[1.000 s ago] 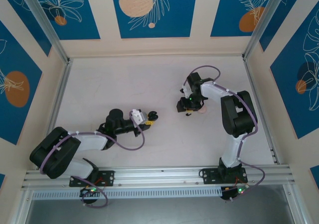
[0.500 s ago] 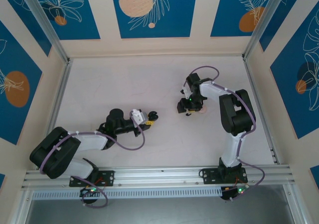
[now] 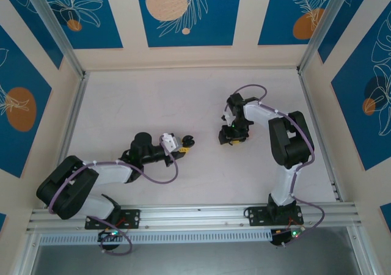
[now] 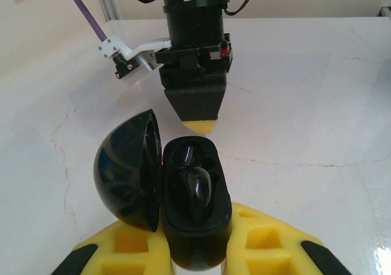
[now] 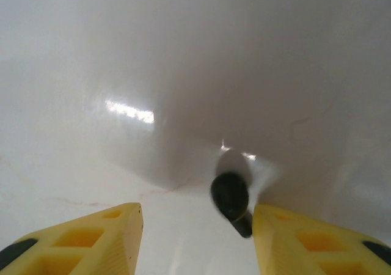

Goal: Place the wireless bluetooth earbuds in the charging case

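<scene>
Left hand (image 4: 195, 244): clamped shut on the charging case (image 4: 192, 208), which it holds with the lid (image 4: 128, 171) swung open.
Right hand (image 5: 195, 226): fingers partly spread and gripping nothing, tip down at the tabletop (image 4: 317, 104) just past the case's open front.
Earbud (image 5: 231, 197): lies on the tabletop beyond the case, between the right hand's fingers and just beside one of them; I cannot tell if it touches.
Inside the case: a glossy dark shape fills one well. It may be a seated bud, but I cannot tell.
Done: the case is open, gripped and presented.
Left to do: pinch this earbud, carry it to the case, seat it, and likely close the lid.
Room: there is bare tabletop all round the case and the walls (image 3: 183, 58) are well apart from it. Only the gap between the two hands is tight.
</scene>
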Robot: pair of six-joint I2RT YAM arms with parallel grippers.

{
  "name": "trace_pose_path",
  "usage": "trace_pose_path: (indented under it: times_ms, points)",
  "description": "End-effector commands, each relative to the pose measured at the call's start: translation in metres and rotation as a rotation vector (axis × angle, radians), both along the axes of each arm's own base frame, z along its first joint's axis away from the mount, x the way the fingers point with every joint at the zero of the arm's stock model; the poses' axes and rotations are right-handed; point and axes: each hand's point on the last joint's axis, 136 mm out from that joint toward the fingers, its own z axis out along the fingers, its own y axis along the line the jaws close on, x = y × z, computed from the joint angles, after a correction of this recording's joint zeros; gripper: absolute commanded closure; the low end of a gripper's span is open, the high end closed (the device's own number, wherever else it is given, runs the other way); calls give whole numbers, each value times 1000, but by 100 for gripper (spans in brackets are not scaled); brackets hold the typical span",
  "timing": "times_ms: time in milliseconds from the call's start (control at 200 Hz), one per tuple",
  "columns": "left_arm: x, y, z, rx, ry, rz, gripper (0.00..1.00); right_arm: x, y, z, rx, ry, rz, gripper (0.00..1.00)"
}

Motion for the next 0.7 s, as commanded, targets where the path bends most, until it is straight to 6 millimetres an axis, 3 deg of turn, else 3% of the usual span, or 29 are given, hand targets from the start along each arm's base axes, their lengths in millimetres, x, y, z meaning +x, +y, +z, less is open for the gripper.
trace_pose_path:
  times_ms: [0, 220, 440, 695]
  points:
    - [-2, -8, 8, -4, -29, -32, 85, -15, 6, 13, 21, 32, -10, 50]
    - [-3, -8, 9, -1, -31, -33, 85, -12, 0, 31, -33, 3, -22, 50]
    - [-4, -8, 10, 4, -34, -33, 85, 5, -12, 56, -117, -67, -4, 50]
    - [-4, -8, 8, 10, -31, -32, 85, 17, -18, 32, -214, -13, 54, 51]
